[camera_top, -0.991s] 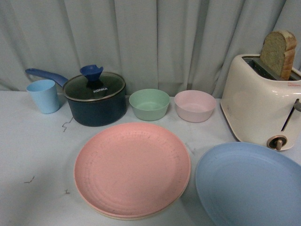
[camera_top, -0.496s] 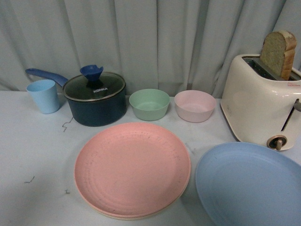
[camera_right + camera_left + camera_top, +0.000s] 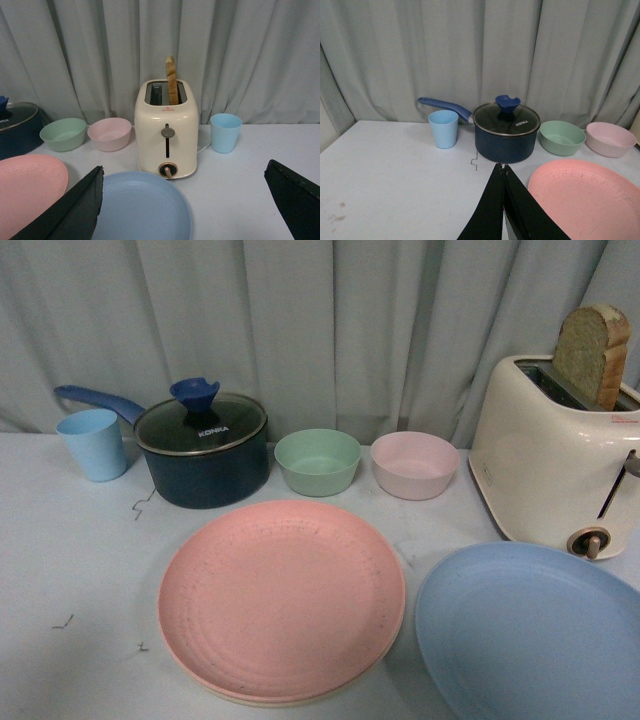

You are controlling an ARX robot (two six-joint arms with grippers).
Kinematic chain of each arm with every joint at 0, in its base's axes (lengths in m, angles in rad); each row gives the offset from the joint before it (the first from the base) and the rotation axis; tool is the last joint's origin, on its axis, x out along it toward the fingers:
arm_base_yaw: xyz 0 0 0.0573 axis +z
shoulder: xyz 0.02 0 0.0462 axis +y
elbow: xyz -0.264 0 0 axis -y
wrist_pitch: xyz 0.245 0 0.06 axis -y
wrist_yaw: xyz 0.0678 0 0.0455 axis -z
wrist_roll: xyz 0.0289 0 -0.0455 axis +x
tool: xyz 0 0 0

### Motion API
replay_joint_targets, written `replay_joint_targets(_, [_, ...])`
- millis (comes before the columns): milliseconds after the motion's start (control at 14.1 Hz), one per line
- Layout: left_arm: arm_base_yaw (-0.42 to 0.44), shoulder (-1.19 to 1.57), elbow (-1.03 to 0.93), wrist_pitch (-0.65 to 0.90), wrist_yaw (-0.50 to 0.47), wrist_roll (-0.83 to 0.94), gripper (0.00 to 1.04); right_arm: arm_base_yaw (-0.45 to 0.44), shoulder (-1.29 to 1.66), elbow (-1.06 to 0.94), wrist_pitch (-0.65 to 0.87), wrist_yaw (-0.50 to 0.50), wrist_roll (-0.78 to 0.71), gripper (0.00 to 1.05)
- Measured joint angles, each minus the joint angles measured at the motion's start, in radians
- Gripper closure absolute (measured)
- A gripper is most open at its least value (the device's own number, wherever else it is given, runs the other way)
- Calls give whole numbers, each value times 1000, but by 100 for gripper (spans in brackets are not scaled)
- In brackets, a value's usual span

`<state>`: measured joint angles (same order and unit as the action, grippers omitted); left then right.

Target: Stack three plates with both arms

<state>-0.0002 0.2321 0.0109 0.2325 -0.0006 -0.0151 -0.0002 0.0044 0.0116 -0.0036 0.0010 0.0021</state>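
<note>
**Step in hand: third plate onto the stack**

Judge two of the three plates as already stacked. The round matte pink plate (image 3: 282, 600) lies at the near centre of the white desk (image 3: 80, 560). It sits on a round cream-beige plate (image 3: 262, 702), of which you see only a thin rim at the near edge. The round matte light blue plate (image 3: 530, 630) lies flat on the desk to the right, just beside the stack and apart from it. A cream toaster (image 3: 550, 455) stands just beyond its far edge.

Neither arm shows in the front view. The left hand (image 3: 502, 167) has its fingers pressed together and holds nothing. The right hand (image 3: 184, 169) is spread wide and empty, with the light blue plate ahead between its fingers.

For the next move, bring the right hand to the light blue plate's rim, grip it, lift it clear and set it centred on the pink plate. The rim lies low, so expect a shallow approach. Keep clear of the toaster.
</note>
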Motion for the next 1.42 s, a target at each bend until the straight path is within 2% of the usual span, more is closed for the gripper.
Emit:
replay_joint_targets(283, [0, -73, 0, -80, 0, 0, 103, 0, 0, 0, 0, 0, 0, 6])
replay_joint_targets(354, [0, -180, 1, -237, 4, 0, 103, 0, 0, 0, 0, 0, 0, 6])
replay_joint_targets(637, [0, -224, 1, -233, 0, 0, 102, 0, 0, 0, 0, 0, 0, 6])
replay_joint_targets(920, [0, -224, 1, -236, 0, 0, 53, 0, 0, 0, 0, 0, 0, 6])
replay_joint_targets(1133, [0, -224, 1, -236, 0, 0, 12, 0, 0, 0, 0, 0, 0, 6])
replay_joint_targets(1204, [0, -224, 1, -236, 0, 2, 5, -41, 26, 13, -39, -111, 1, 6])
replay_joint_targets(1274, [0, -224, 1, -236, 4, 2, 7, -169, 191, 24, 63, -315, 0, 6])
replay_joint_targets(1345, [0, -224, 0, -236, 0, 1, 7, -272, 363, 27, 221, -455, 2, 6])
replay_joint_targets(1416, [0, -224, 0, -237, 0, 1, 7, -303, 541, 37, 401, -469, 5, 6])
